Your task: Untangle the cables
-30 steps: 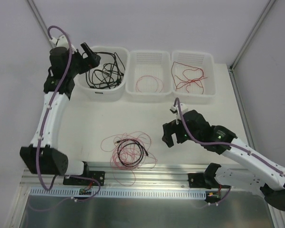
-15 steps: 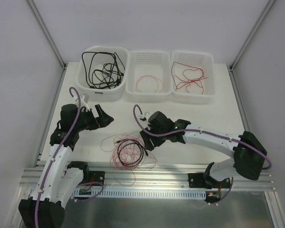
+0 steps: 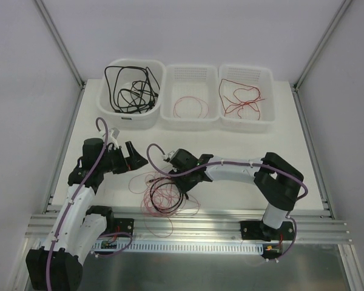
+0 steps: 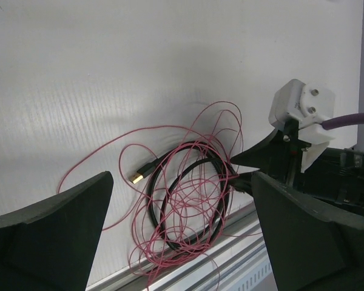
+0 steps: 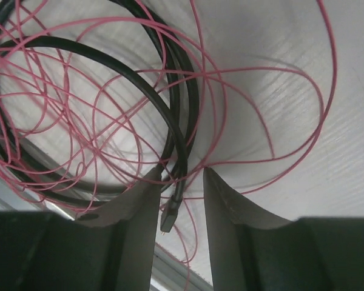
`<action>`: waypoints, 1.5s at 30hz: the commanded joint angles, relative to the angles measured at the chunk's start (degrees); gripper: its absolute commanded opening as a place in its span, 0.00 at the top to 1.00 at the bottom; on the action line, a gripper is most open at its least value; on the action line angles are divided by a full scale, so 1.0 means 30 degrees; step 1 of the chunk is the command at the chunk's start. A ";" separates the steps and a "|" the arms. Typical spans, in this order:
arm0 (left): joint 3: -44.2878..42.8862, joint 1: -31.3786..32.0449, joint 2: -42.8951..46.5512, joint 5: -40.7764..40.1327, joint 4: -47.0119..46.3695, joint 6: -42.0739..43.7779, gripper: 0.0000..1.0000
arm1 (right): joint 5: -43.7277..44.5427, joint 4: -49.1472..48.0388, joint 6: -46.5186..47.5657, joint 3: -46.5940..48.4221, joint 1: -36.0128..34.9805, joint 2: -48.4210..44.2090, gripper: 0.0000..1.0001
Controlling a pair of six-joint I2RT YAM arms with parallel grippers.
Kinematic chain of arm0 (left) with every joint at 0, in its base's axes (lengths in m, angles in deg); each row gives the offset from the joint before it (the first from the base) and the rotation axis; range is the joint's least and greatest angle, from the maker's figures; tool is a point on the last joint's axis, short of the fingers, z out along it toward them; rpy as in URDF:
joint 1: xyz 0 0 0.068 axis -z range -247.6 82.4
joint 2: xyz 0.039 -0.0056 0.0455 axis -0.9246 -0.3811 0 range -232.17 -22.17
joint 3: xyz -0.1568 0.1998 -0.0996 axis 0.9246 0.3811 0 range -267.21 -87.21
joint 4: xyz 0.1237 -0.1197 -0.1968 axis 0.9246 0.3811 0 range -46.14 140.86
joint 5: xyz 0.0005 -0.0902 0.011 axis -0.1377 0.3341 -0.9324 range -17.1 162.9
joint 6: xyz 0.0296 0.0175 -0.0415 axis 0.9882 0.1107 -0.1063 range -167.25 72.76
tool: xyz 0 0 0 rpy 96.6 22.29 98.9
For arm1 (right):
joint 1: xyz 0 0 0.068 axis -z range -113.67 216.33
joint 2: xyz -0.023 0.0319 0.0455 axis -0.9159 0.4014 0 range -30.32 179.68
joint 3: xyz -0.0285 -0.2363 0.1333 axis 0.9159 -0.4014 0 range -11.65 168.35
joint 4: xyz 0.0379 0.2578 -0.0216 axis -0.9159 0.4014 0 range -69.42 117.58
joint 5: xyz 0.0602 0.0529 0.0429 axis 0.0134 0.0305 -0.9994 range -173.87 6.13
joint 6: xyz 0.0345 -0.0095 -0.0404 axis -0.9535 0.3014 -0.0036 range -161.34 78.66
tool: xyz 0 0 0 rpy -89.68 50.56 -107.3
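Black cable (image 5: 170, 130), looped through fine pinkish-red wire (image 3: 159, 200), is found on the table (image 4: 109, 60) near its front edge. Its plug end is seen lying lengthwise between the narrowly parted, unclosed jaws of the right gripper (image 5: 182, 176), judged the nearer. The left gripper (image 3: 138, 159) is held wide open just left of the tangle.

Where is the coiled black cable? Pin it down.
Top view: black cable lies front-centre on the table, tangled in pinkish-red wire; right gripper straddles its plug end.
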 commanded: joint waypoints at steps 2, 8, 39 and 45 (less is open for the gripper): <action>-0.0315 0.0068 -0.0013 0.0729 -0.0422 0.0393 0.01 | 0.1638 -0.0198 -0.0089 0.1068 -0.0179 0.0997 0.72; -0.0257 0.0068 0.0016 0.0846 -0.0451 0.0363 0.01 | 0.3900 0.1967 0.1718 0.2355 0.0026 -0.0666 0.99; -0.0081 0.0214 -0.0335 0.2077 -0.0831 0.0188 0.01 | 0.3229 0.3637 -0.0383 -0.0633 0.1319 -0.8905 0.62; -0.0080 0.0390 -0.0423 0.2311 -0.0861 0.0188 0.01 | 0.2732 0.5776 0.0671 0.1360 0.1105 -0.9720 0.35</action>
